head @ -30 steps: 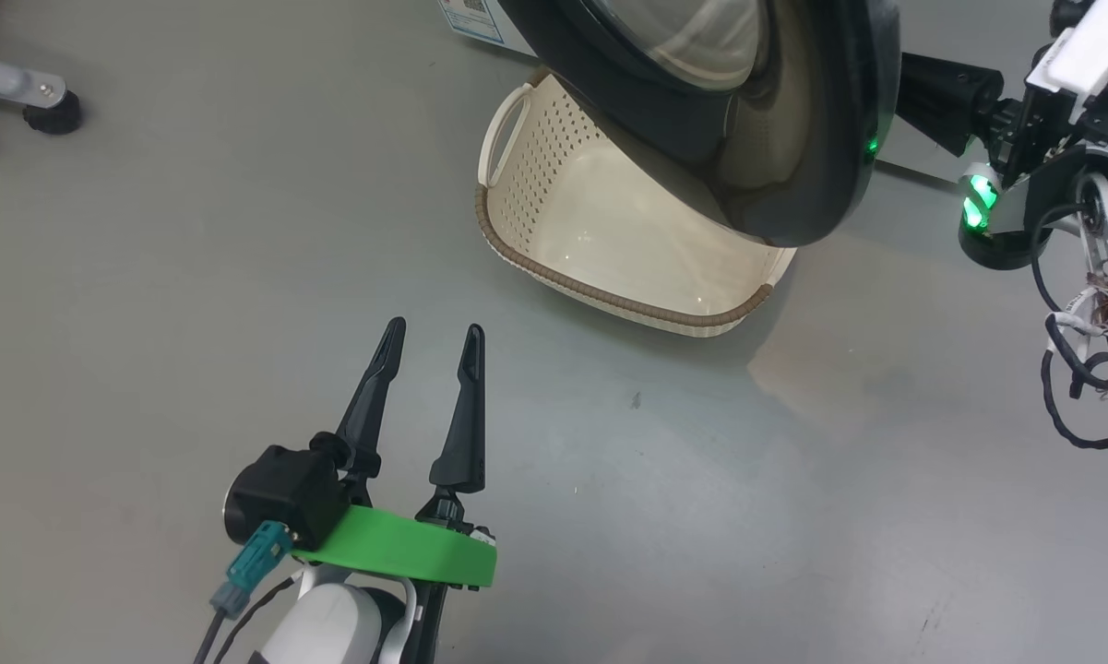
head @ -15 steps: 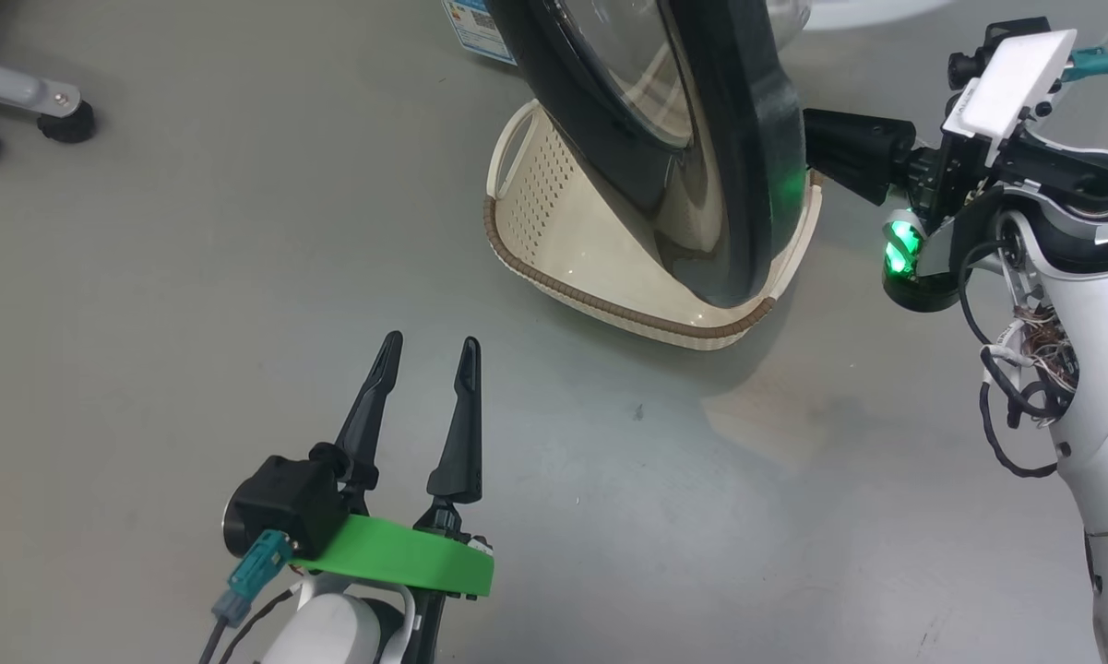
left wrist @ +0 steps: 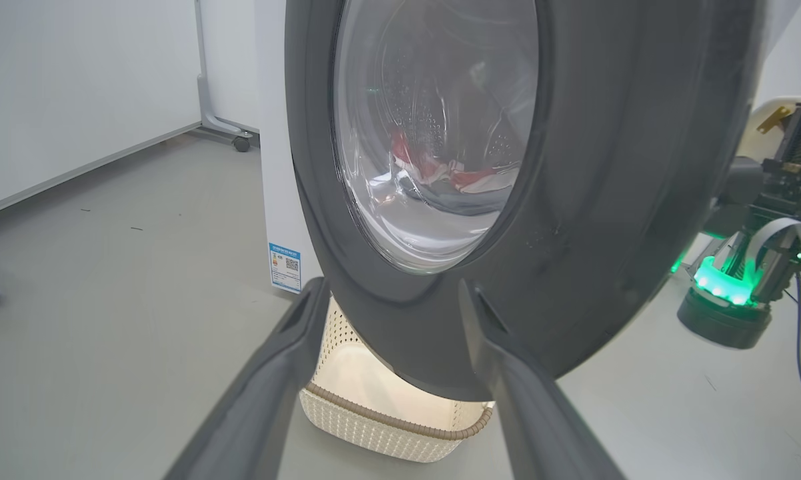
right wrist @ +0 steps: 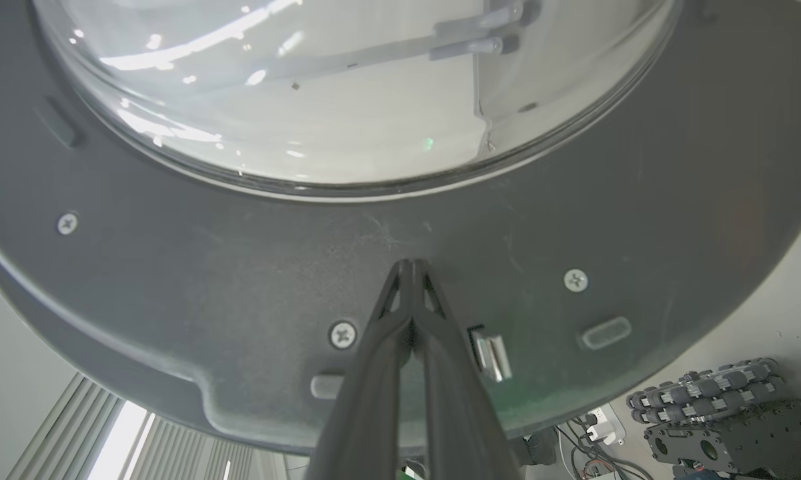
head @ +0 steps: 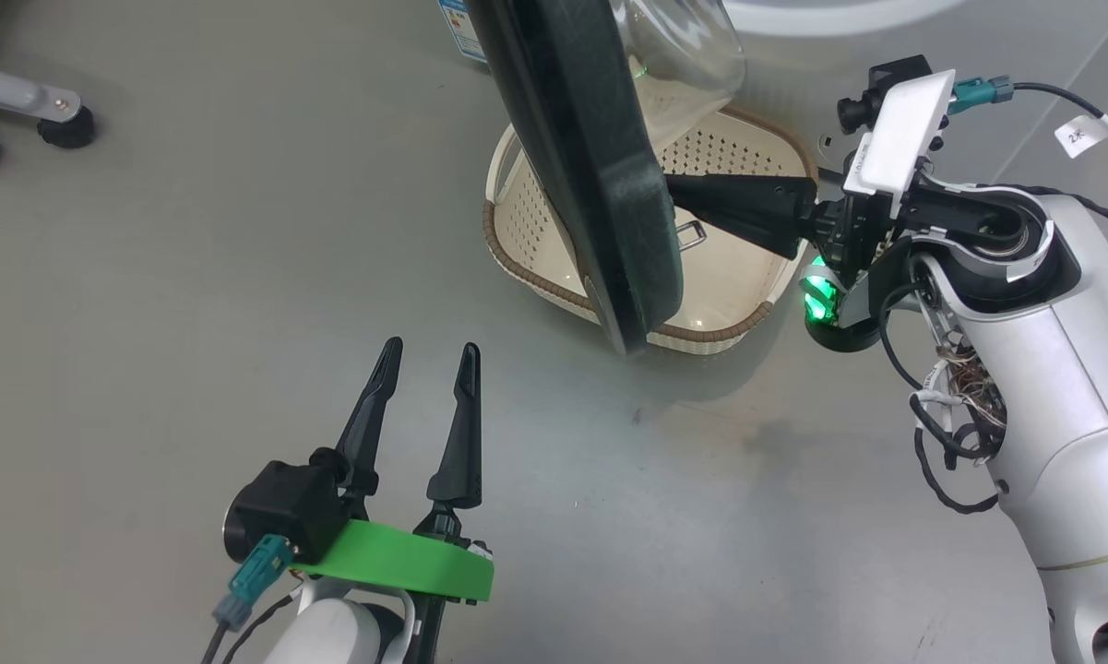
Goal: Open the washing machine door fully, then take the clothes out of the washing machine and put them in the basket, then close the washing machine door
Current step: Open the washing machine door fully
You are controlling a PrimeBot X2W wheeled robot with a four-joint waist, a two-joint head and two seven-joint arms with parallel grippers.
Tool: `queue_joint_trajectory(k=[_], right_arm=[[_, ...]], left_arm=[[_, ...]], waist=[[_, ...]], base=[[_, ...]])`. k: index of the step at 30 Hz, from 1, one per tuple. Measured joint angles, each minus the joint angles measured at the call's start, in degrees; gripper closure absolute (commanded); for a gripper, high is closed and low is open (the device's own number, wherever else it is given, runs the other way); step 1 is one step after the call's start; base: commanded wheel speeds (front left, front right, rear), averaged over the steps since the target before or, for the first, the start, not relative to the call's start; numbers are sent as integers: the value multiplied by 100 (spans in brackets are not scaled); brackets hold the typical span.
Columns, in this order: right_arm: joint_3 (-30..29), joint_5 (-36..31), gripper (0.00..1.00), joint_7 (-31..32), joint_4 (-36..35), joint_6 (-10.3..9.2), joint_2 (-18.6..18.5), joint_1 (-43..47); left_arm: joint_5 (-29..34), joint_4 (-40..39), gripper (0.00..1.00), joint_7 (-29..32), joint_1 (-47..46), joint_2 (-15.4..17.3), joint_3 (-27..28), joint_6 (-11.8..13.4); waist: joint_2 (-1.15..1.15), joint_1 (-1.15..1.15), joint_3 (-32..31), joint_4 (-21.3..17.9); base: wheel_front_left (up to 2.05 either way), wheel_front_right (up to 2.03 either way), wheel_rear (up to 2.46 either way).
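The washing machine door (left wrist: 607,200) has a smooth, glossy dark plastic rim around clear glass; its inner face is matt, scuffed, with metal screws (right wrist: 575,280). The basket (head: 526,198) is cream perforated plastic, brown woven-look rim. My right fingers (right wrist: 380,373) look matt black.

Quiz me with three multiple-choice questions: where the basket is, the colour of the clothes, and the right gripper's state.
1. Where is the basket?
A. On the floor under the washing machine door.
B. On a table.
C. On a chair.
2. What colour are the clothes behind the glass?
A. Blue.
B. Red.
C. Yellow.
3. How is the right gripper?
A. Wide open.
B. Shut, tips against the door.
C. Clamped on the basket.
1 A: it sits on the floor below the door.
2 B: red fabric shows through the glass.
3 B: its fingers meet at the door's inner face.
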Motion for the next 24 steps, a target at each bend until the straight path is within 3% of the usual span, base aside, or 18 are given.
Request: queue_joint_trajectory(k=[24], right_arm=[[486, 120, 100, -66, -554, 0, 10, 303]], left_arm=[[1, 1, 0, 0, 21, -1, 13, 0]], waist=[[0, 0, -10, -37]], base=[[0, 0, 0]])
